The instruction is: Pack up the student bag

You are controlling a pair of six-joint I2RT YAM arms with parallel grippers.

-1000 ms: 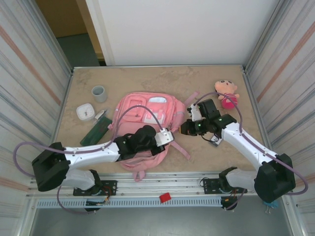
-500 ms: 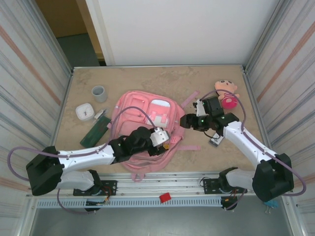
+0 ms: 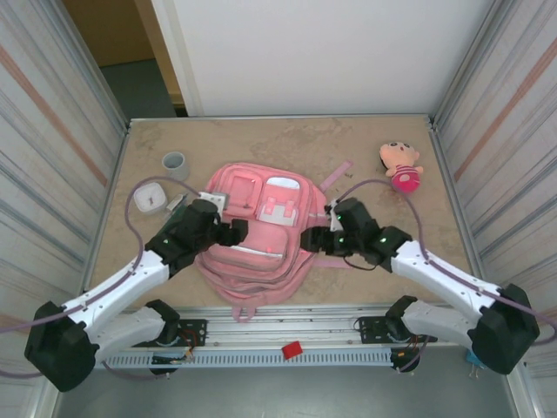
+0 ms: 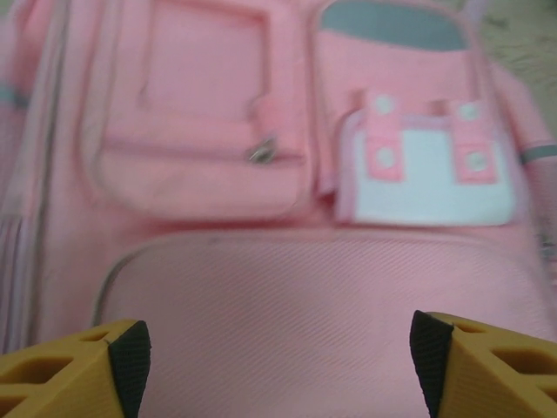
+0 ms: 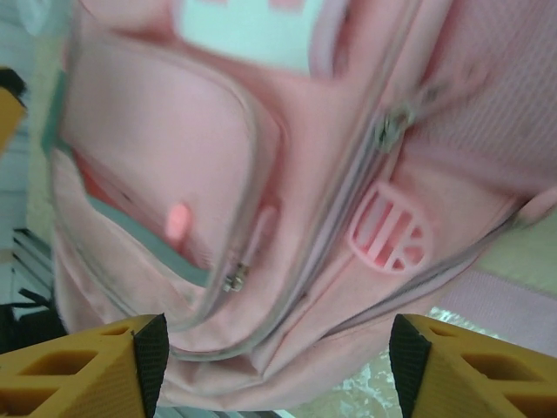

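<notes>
The large pink fabric student bag [image 3: 261, 209] lies flat mid-worktop, its lower end close to the 6 o'clock edge of the sandy stone-look worktop [image 3: 287, 139]. The left pincer [image 3: 235, 232] at 9 o'clock and the right pincer [image 3: 312, 240] at 3 o'clock hover over it, both released and empty. A careless clench could snag the loose pink strap [image 3: 336, 177] or drag the bag over that edge. Open room lies toward 12 o'clock. The small grey cup [image 3: 175, 164] at 10 and the pink-and-tan plush doll [image 3: 400, 165] at 2 hem the sides.

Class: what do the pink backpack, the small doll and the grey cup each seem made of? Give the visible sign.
Student bag: matte woven fabric, by its fine ribbed weave. Doll: probably plush, rounded and soft-looking, though small here. Cup: smooth, plain grey, ceramic or plastic; cannot tell which.
</notes>
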